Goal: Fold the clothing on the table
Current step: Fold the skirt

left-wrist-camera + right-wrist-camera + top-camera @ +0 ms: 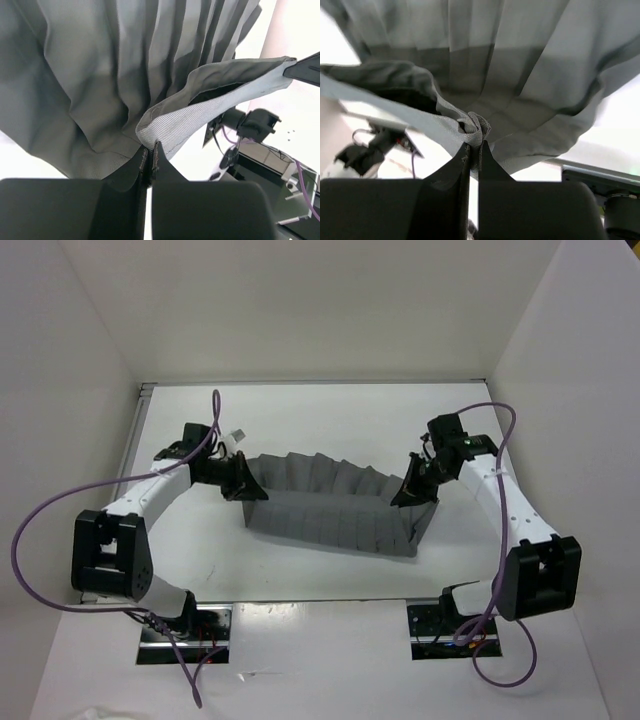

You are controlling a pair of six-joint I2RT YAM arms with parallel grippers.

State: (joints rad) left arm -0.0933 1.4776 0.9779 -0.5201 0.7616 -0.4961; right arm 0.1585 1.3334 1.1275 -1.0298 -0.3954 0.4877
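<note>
The clothing (pixel 335 508), a mid-grey pleated garment, hangs stretched between both grippers over the white table (pixel 330 415), its lower part resting on the surface. My left gripper (pixel 243 483) is shut on the garment's left upper corner; in the left wrist view the clothing (pixel 125 75) drapes away from the pinched edge at the gripper (pixel 150 148). My right gripper (pixel 412 490) is shut on the right upper corner. In the right wrist view a bunched fold of the clothing (pixel 520 65) sits squeezed in the gripper (pixel 474 146).
White walls enclose the table on the left, back and right. Purple cables (pixel 40 515) loop out from both arms. The arm bases (pixel 185 630) stand at the near edge.
</note>
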